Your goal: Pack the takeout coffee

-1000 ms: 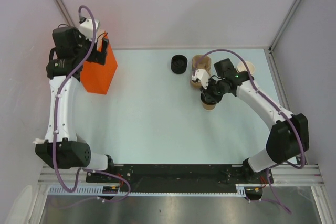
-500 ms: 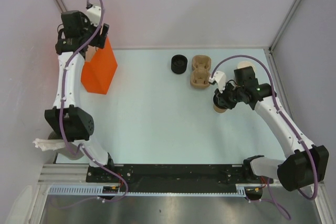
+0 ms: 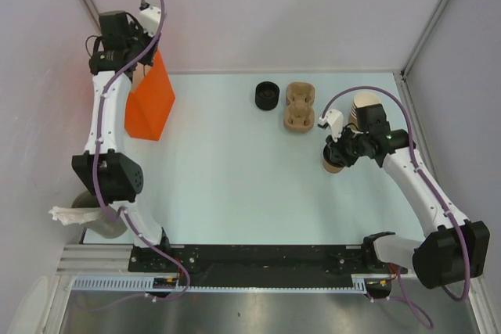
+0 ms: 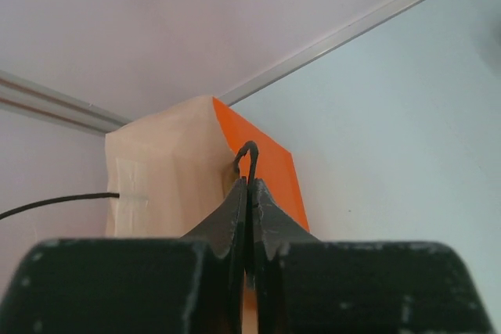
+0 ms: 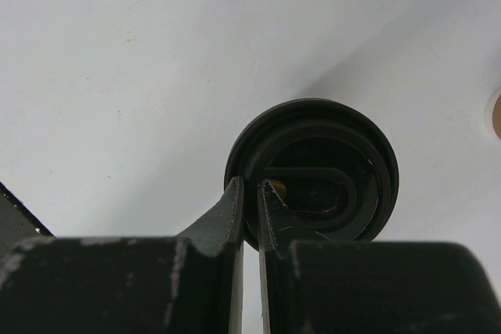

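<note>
Bench (image 3: 235,185): flat, pale blue-green, matte, a few tiny specks in the right wrist view. Walls (image 3: 274,13) on 3 sides are plain pale lilac-white, w/ grey metal strips (image 3: 438,13) running up the far corners and along the bench's far edge. Black rail (image 3: 266,260) across the near edge carries both arm bases.

Right hand (image 5: 250,197) is at the right side of the bench, fingers almost together and pinched on the rim of the black lid (image 5: 313,170), one finger outside the rim, one inside. The lid sits on the tan cup (image 3: 332,163), which is near the carrier and the cup stack but apart from both. Can't tell if the cup's base touches the bench. Soft shadow falls on the bench beside the lid.

Cup stack (image 3: 364,103) stands just behind the right arm, near the far right corner. Brown carrier (image 3: 299,105) lies at far centre, w/ a short stack of black lids (image 3: 267,95) just to its left.

Left hand (image 4: 247,193) is up in the far left corner, fingers pressed together on the dark cord handle of the orange bag (image 3: 149,99). Bag stands on the bench by the left wall, orange outside, pale tan inside, its top open, only the cord handle drawn up at the hand.
</note>
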Robot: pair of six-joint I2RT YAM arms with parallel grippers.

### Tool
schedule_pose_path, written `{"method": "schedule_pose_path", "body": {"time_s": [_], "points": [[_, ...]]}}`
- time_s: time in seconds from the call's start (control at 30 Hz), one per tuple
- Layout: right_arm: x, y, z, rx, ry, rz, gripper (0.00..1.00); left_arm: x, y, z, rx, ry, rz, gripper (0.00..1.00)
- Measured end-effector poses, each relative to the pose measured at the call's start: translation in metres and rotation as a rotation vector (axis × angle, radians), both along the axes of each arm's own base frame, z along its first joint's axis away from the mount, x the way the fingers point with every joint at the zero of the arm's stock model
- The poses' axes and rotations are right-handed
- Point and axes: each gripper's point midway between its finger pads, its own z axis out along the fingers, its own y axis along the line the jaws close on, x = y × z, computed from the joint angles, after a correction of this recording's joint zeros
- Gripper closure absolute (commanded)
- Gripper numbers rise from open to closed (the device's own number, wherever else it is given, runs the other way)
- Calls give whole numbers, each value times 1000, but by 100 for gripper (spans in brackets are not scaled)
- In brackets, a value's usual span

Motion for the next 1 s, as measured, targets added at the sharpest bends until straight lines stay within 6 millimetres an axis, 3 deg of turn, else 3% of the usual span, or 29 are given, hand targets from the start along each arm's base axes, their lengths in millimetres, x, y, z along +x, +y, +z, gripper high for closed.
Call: {"method": "schedule_pose_path", "body": {"time_s": [0.17,0.43,0.77,1.0], "points": [[1,-7,-9,-9,21,-20,100,-6,-32,-8,18,30,-71,100],[4,-20,-30,-26,88,-54,100,-41,-116,-13,35,81,-253,100],[8,-30,-37,-31,105,-83,100,-106,-201,20,22,50,-463,100],[9,-33,-37,-25,106,-94,100,-155,-241,19,12,82,-589,99]]}}
